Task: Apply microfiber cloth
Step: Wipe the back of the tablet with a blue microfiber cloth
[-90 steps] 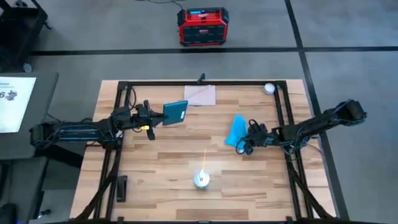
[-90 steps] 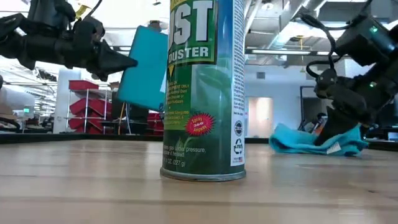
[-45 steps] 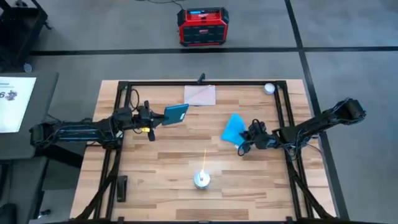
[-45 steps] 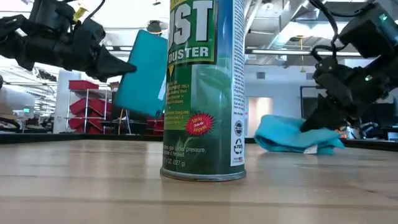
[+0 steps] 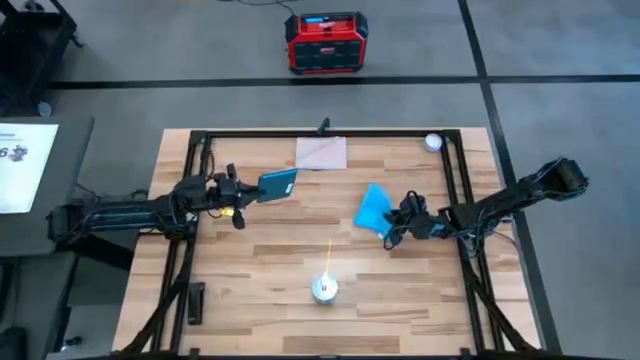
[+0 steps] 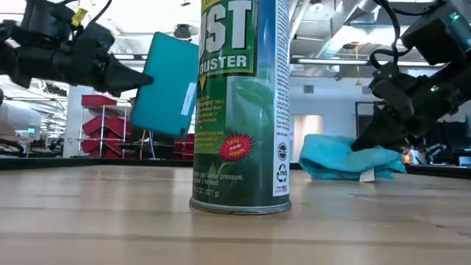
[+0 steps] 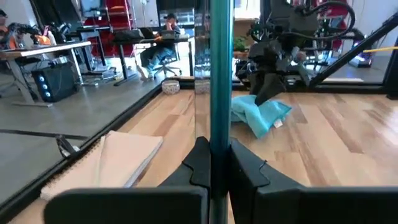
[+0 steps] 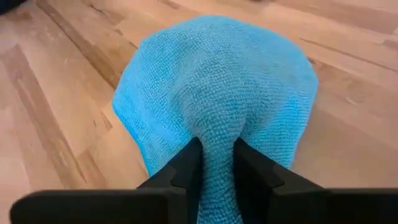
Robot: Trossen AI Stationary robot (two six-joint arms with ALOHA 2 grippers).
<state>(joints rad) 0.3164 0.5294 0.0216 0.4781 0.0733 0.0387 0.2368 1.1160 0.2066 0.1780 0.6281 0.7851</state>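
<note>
Microfiber cloth (image 5: 375, 207) lies bunched on table (image 5: 260, 270), right of centre. Your right gripper (image 5: 394, 228) pinches its near-right edge, fingers (image 8: 186, 163) closed on fold. Your left gripper (image 5: 248, 190) clamps teal-backed tablet (image 5: 277, 184) aloft, left of centre. Duster can (image 5: 323, 289) stands near edge; beige sheet (image 5: 321, 153) lies far.

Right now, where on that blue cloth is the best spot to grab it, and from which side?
Pinch a raised fold at the near edge of the microfiber cloth, coming in low from the right. It lies soft and rumpled on the table, so the flat part gives no grip. The right tool is already shut on such a ridge.
</note>
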